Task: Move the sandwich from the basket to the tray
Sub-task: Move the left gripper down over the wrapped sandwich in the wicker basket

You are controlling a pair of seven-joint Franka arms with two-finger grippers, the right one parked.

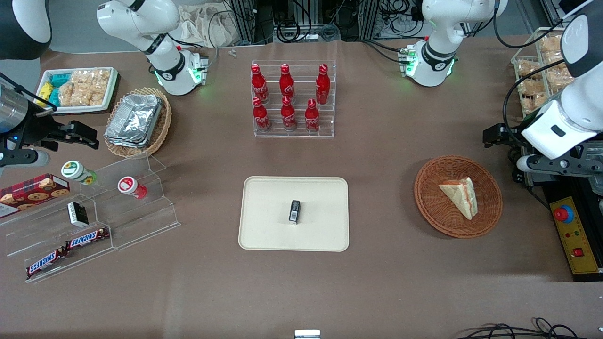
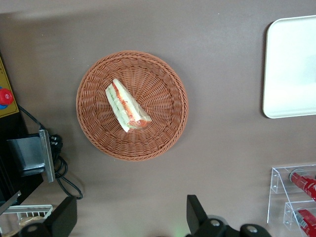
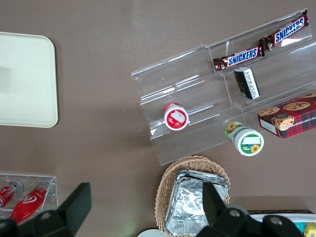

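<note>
The sandwich [image 1: 459, 196] lies on its side in the basket [image 1: 431, 203], a little off the basket's middle toward the working arm's end of the table, its long edge running slantwise across the weave with the filling showing along one face. The gripper [image 2: 131, 217] hangs above the table just outside the basket's rim, its two dark fingers [image 2: 63, 219] spread wide apart and holding nothing. To take the sandwich it would likely have to come in over the basket and turn so the fingers close across the wedge's thickness, not along its length. The tray [image 1: 264, 212], well apart from the basket, carries a small dark packet [image 1: 294, 211].
</note>
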